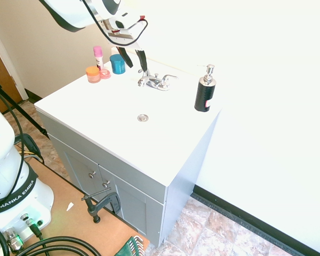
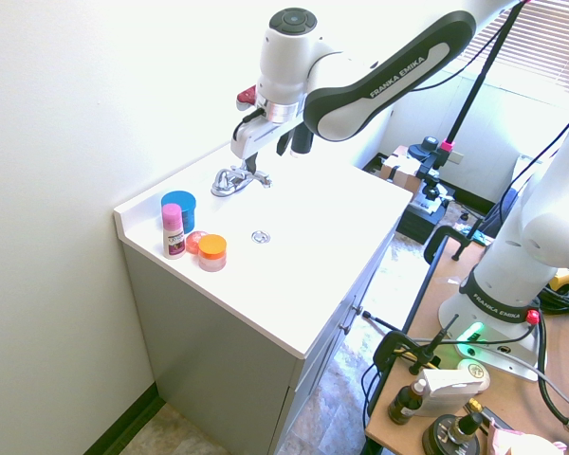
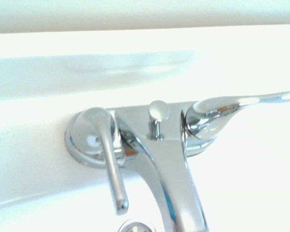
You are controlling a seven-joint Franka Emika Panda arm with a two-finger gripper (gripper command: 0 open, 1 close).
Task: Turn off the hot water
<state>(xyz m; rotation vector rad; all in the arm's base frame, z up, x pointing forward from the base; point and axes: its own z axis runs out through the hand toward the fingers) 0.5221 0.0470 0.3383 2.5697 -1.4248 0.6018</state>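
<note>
Clock directions are read in the first exterior view, taken from the round metal drain (image 1: 143, 118), unless noted.

Item: small shiny chrome two-lever faucet with short spout (image 1: 158, 82), between 12 and 1 o'clock, on the white worktop (image 1: 120, 109) of a grey cabinet (image 1: 134, 194). Left-hand lever (image 3: 111, 159): slim chrome, pointing the same general way as the spout, beside it. Right-hand lever (image 3: 241, 101): matching, pointing outward, away from the spout. Small round chrome knob (image 3: 159, 112): between the levers.

Item: white robot arm (image 1: 77, 13), one, entering from 11 o'clock. Its hand (image 1: 138, 68) is released, the two dark fingers apart with nothing between them; it points down near the faucet's left-hand side.

Item: black cylindrical bottle with chrome pump (image 1: 205, 95), upright, 2 o'clock.

Item: blue round jar (image 1: 118, 64), 11 o'clock.

Item: white bottle with pink cap (image 1: 98, 57), upright, 11 o'clock.

Items: clear jar with orange lid (image 1: 93, 74) and small low pink jar (image 1: 105, 74), near each other, between 10 and 11 o'clock.

Item: dark metal C-clamp (image 1: 104, 205), 7 o'clock, at the edge of the brown board (image 1: 69, 221).
</note>
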